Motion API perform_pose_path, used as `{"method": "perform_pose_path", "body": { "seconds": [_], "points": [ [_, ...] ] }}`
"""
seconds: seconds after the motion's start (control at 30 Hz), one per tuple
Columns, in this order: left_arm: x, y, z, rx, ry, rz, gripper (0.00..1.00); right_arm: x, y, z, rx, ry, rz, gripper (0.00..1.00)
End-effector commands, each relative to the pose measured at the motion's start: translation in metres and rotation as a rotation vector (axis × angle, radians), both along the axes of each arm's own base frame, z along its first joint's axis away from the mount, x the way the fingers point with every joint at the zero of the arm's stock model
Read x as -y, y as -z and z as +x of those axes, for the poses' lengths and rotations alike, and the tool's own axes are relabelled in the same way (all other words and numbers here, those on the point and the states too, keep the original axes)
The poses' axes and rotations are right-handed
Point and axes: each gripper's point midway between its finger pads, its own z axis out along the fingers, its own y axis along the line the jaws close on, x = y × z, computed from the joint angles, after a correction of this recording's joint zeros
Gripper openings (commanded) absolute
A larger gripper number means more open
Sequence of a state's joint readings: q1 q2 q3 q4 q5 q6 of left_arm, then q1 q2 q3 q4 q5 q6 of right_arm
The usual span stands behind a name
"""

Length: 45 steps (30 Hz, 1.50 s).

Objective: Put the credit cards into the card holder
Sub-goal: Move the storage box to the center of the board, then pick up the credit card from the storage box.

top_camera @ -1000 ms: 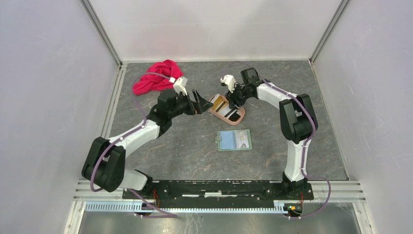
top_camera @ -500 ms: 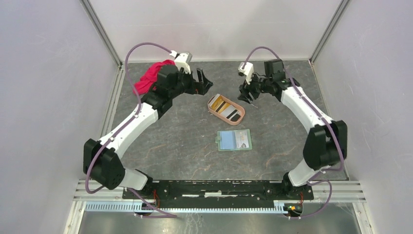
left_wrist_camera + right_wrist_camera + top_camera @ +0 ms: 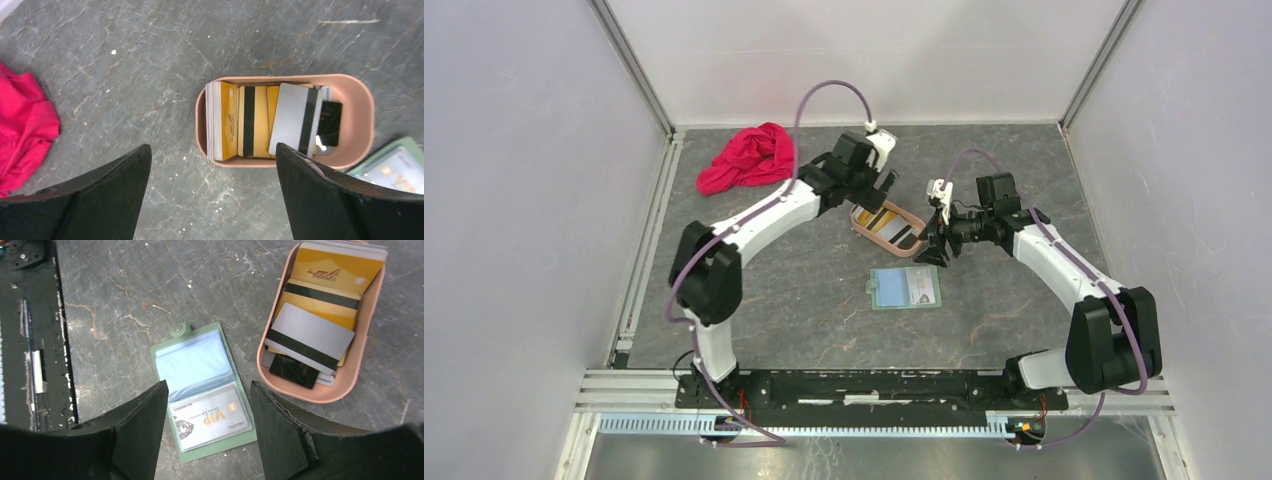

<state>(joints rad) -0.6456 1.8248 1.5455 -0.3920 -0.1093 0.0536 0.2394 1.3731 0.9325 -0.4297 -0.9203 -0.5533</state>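
Overhead view: the left gripper point(image 3: 886, 186) hangs with its jaws wide apart at 12 o'clock of the pink tray point(image 3: 876, 238). The right gripper point(image 3: 932, 250), jaws apart and empty, sits at the tray's 4 o'clock. The card holder point(image 3: 906, 288) lies open on the table at 7 o'clock of it.

Left wrist view: the credit cards point(image 3: 260, 125) lie in the tray at 12 o'clock of the spread fingers.

Right wrist view: the holder lies between the fingers with one white card pocketed, and the tray is at 2 o'clock.
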Motion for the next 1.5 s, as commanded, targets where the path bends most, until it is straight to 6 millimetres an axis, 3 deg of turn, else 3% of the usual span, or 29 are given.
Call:
{"method": "perform_pose_path", "body": {
  "seconds": [0.0,0.2,0.37,0.57,0.83,1.2,1.47],
  "points": [
    [-0.006,0.013,0.025,0.043,0.018,0.221,0.98,-0.004,-0.003,-0.001,-0.021,-0.053,0.07,0.67],
    [0.013,0.041,0.03,0.038,0.09,0.337,0.98,0.005,0.013,0.005,-0.07,-0.023,0.053,0.67],
    [0.013,0.063,0.031,0.019,0.136,0.395,0.98,0.01,0.017,0.008,-0.087,-0.007,0.055,0.67],
    [0.021,0.07,0.033,0.008,0.166,0.387,0.94,0.013,0.02,0.01,-0.106,0.001,0.059,0.67],
    [0.017,0.091,0.038,-0.034,0.155,0.449,0.8,0.015,0.021,0.01,-0.128,-0.003,0.074,0.66],
    [0.011,0.099,0.039,-0.047,0.143,0.485,0.74,0.017,0.02,0.009,-0.142,-0.008,0.088,0.66],
    [0.006,0.089,0.044,-0.023,0.112,0.503,0.68,0.018,0.018,0.01,-0.14,-0.006,0.095,0.66]
  ]
}}
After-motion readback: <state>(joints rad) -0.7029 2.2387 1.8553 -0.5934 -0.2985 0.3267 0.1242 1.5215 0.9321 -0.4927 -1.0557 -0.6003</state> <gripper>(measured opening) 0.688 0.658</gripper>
